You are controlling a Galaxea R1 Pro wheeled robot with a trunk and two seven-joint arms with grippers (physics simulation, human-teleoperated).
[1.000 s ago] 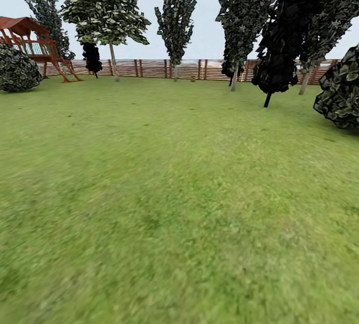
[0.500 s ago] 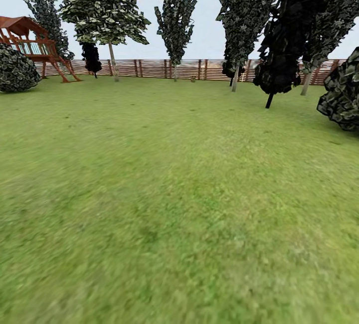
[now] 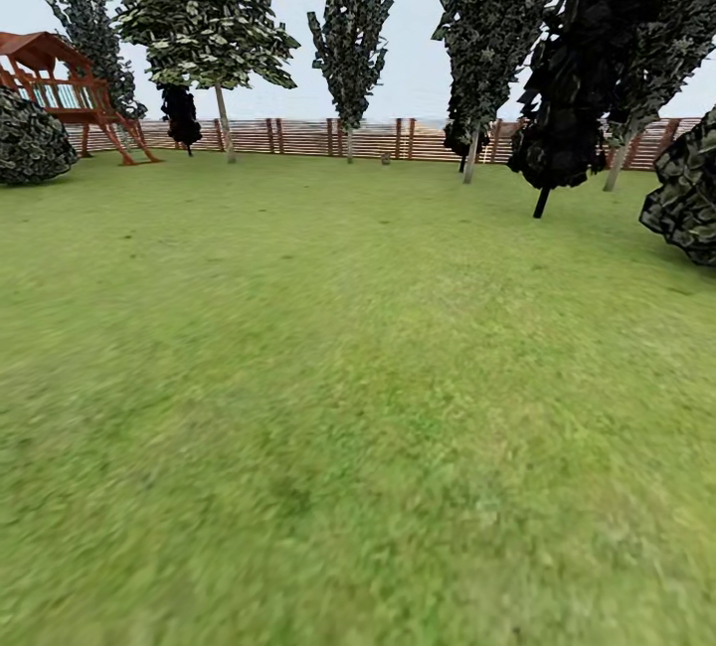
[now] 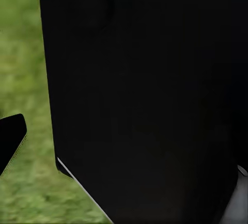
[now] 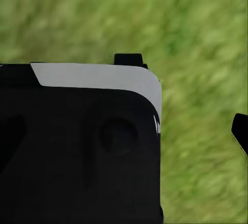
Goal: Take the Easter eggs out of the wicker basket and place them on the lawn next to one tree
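Ahead in the head view, the mottled green lawn (image 3: pixel 338 398) runs to a brown slatted wooden fence (image 3: pixel 298 137); a tiny brownish object, maybe the wicker basket, sits before it. Both wrist views show grass beside a black robot body; neither gripper's opening can be told.

Red-brown wooden playset (image 3: pixel 62 89), dark round bush (image 3: pixel 30 139) beside it, pale sky (image 3: pixel 413 50)

Small object (image 3: pixel 385 158) by the fence (image 3: pixel 298 136) too tiny to identify, playset (image 3: pixel 60 89) cut off at the edge
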